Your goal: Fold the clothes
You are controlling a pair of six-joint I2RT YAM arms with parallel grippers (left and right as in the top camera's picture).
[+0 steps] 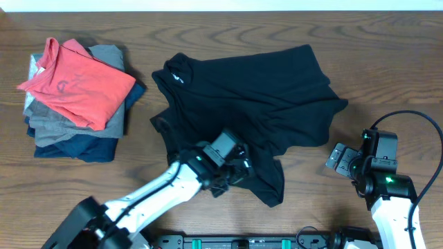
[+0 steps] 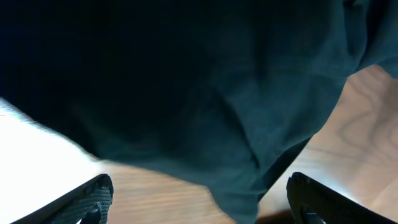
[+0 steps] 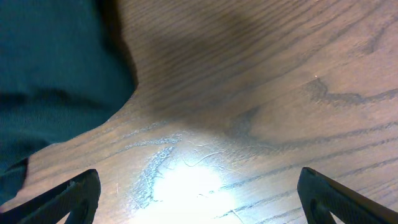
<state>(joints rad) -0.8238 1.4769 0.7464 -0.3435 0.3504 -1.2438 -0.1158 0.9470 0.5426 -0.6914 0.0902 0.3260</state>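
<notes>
Black shirt: one, crumpled; left end effector and right end effector both spread wide; one folded stack.

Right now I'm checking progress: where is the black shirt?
Overhead, the black shirt lies mid-table, right of the folded stack, with the left gripper at its near edge.

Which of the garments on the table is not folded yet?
The black shirt, lying rumpled and spread mid-table. The coral-red shirt, grey garment and navy garment sit together in one folded stack.
</notes>
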